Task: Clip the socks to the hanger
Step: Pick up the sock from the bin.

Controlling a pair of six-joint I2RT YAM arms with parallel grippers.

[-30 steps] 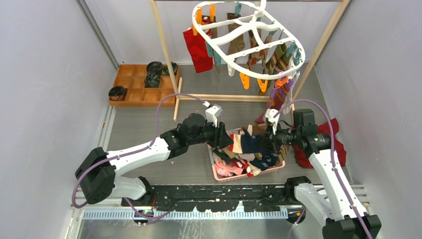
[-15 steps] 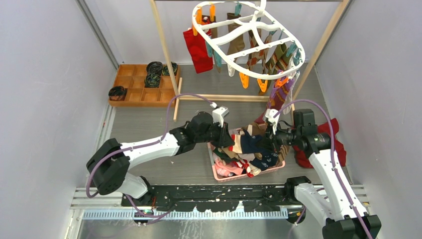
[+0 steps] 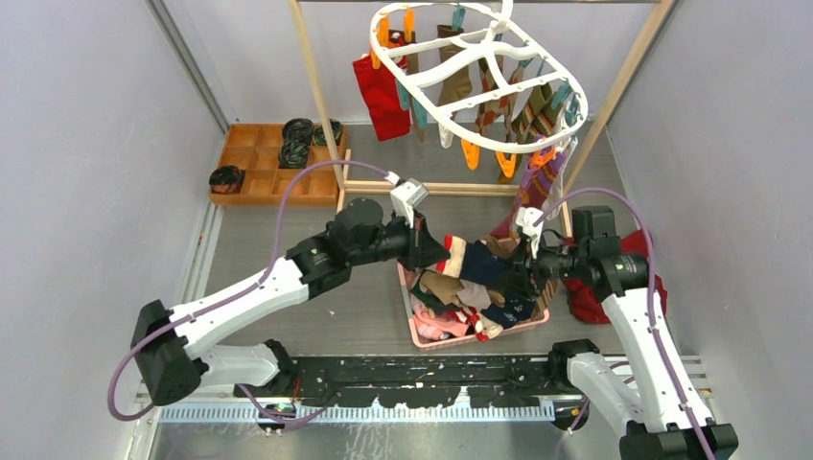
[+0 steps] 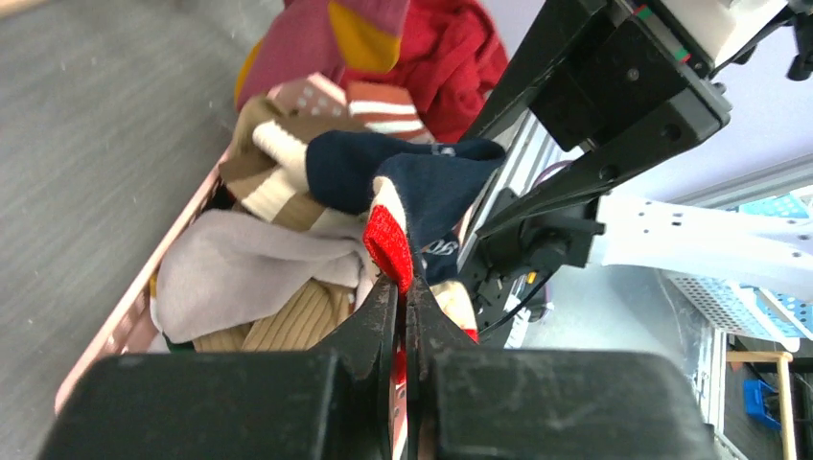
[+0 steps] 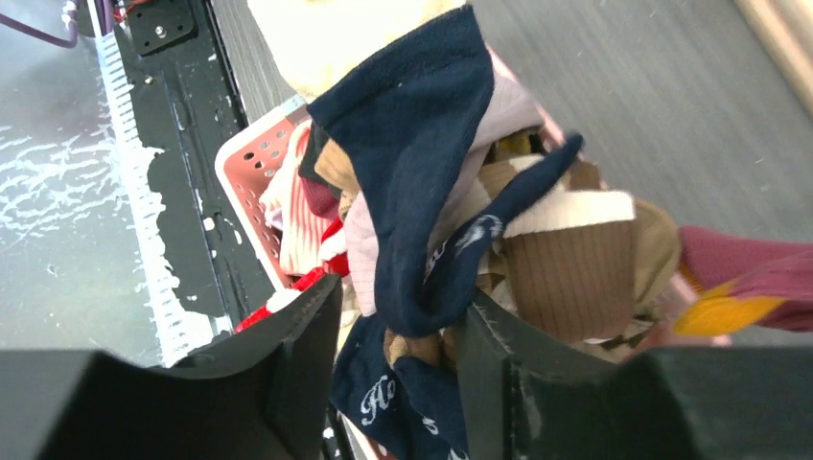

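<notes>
Navy, with a red patch, one sock (image 4: 431, 182) stretches in the air over the pink basket (image 3: 422, 335), between the two grippers. The left gripper (image 4: 403, 283) has its fingers closed tight on the red patch. The right gripper (image 5: 398, 302) has its fingers apart, with the sock's other end hanging loose in the gap and not pinched.

The basket, the only one, sits on the table (image 3: 268, 249) between the two arms. It is heaped with more socks (image 3: 460, 297) in tan, cream, grey, red and navy, too tangled to count. A maroon sock (image 4: 316, 38) with a yellow heel hangs down by the heap's far edge.

One white hanger (image 3: 436, 115) hangs tilted from the wooden rack (image 3: 312, 86) behind the basket, well apart from the held sock. Several socks already hang from its orange and teal pegs (image 3: 470, 153), overlapping too much to count.

One red cloth (image 3: 585, 297) lies crumpled beside the basket, under the right arm. At the far left stands one wooden tray (image 3: 259, 177) holding four black rolls (image 3: 292, 153).
</notes>
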